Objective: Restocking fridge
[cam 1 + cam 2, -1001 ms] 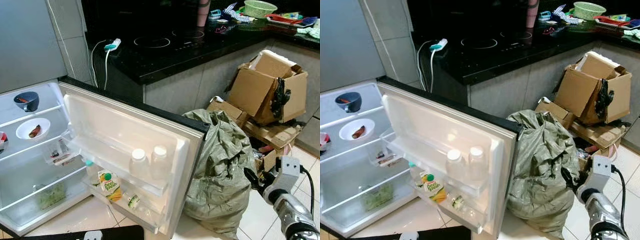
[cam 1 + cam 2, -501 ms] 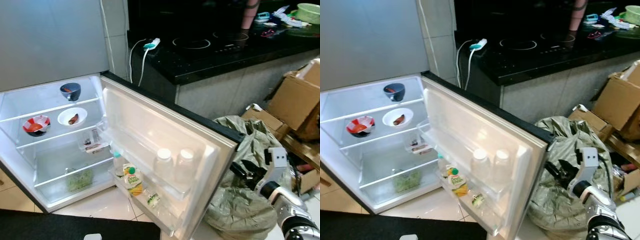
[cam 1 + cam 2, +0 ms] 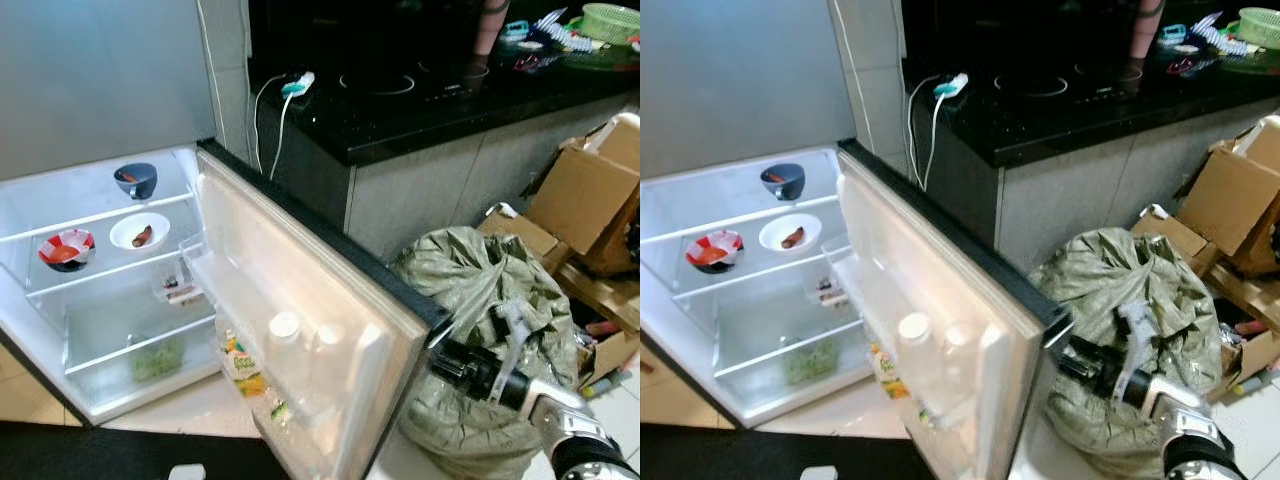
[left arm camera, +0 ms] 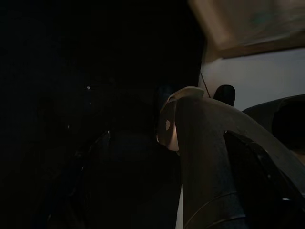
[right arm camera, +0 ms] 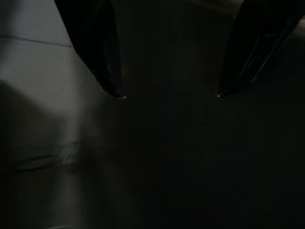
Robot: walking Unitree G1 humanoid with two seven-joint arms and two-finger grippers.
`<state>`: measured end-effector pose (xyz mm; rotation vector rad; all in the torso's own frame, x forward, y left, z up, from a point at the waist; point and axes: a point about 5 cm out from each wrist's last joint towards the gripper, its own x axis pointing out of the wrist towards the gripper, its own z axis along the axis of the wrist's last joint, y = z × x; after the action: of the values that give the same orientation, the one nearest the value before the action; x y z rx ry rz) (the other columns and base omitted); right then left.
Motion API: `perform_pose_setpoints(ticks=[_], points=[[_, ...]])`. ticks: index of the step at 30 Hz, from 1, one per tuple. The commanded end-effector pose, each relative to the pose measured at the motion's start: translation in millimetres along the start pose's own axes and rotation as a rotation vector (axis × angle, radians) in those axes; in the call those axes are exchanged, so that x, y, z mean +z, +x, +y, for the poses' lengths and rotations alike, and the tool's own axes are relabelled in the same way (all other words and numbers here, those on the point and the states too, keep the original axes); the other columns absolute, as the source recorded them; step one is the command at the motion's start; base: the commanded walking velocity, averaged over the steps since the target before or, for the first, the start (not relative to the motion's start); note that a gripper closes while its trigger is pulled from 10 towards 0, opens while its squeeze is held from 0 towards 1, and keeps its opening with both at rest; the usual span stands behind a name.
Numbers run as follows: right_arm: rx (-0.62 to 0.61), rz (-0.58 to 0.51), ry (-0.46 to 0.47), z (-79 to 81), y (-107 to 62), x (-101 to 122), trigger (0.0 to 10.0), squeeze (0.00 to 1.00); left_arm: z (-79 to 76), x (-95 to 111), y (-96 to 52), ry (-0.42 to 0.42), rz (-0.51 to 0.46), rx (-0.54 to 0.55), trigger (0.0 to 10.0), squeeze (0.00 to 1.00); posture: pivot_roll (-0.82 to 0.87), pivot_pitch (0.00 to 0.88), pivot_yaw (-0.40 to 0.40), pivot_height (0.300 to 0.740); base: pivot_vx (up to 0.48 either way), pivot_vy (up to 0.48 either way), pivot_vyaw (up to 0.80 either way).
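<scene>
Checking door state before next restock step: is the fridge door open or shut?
Open. The fridge door stands swung out, baring the lit shelves and its own rack bottles. The right end effector is at the door's outer edge.

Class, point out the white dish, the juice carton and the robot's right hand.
white dish (image 3: 139, 231), left eye view, its rim.
juice carton (image 3: 241, 362), left eye view, its front.
right hand (image 5: 169, 93), right wrist view, between fingertips.

The right pincer (image 3: 1072, 352) is smeared by motion, and contact with the door (image 3: 940, 290) edge cannot be judged. Door bottles (image 3: 285, 335) are veiled by a frosted guard; the carton (image 3: 240, 362) label is too blurred to be read. The bowls' (image 3: 139, 233) contents are too small to be told. The boxes (image 3: 590, 195) are cut by the edge. The left wrist view is nearly black.
</scene>
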<state>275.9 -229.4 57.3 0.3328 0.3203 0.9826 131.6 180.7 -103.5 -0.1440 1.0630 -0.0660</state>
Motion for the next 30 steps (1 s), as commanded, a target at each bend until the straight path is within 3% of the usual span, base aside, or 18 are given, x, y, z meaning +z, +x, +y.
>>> perform_pose_setpoints(ticks=[1, 7, 13, 25, 30], points=[[0.089, 0.010, 0.009, 7.6, 6.0, -0.9, 10.0, 0.00, 1.8, -7.3, -1.6, 0.012, 0.030, 0.002, 10.0, 0.00, -0.05, 0.022, -0.005, 0.740, 0.000, 0.000, 0.00], [0.182, 0.032, -0.081, 25.7, 37.1, -1.9, 10.0, 0.00, 1.0, -8.1, -1.6, 0.018, 0.034, -0.002, 10.0, 0.00, -0.06, 0.022, -0.008, 0.740, 0.000, 0.000, 0.20], [0.179, 0.061, -0.059, 28.8, 41.9, -9.3, 10.0, 0.00, -1.0, -8.5, -1.2, 0.020, 0.034, -0.008, 10.0, 0.00, -0.06, 0.023, -0.010, 0.740, 0.000, 0.000, 0.74], [0.150, 0.110, -0.103, 37.7, 53.7, -18.3, 10.0, 0.00, -2.1, -10.9, -1.4, 0.023, 0.042, -0.010, 10.0, 0.00, -0.06, 0.023, -0.012, 0.740, 0.000, 0.000, 0.00], [0.153, 0.108, -0.097, 39.6, 56.5, -19.7, 10.0, 0.00, -2.6, -10.8, -1.2, 0.023, 0.041, -0.011, 10.0, 0.00, -0.06, 0.023, -0.013, 0.740, 0.000, 0.000, 0.59]])
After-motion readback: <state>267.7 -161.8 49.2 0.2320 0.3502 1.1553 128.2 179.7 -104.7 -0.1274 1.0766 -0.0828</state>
